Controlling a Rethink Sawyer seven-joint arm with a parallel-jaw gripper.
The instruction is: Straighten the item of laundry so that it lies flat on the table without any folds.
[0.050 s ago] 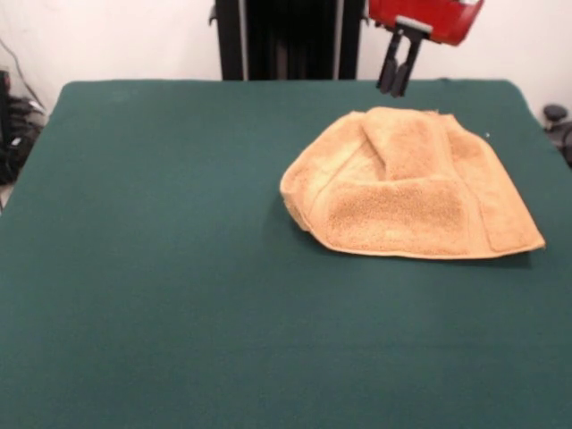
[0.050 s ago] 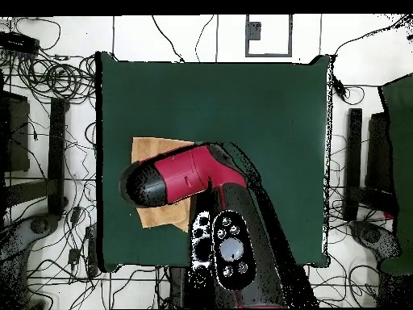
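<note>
While the clenched fingers (image 1: pixel 394 79) hang empty above it, the towel (image 1: pixel 407 188) looks soft, light; pinch a folded-over flap's edge.

front cam low across the table (image 1: pixel 161 295), facing the arm's side, fairly close, overhead cam straight down, higher up, whole table (image 2: pixel 266 121) plus floor clutter, both share table and towel (image 1: pixel 407 188)

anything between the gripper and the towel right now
Nothing: in the front view only bare green table shows between the raised gripper and the folded towel.
</note>
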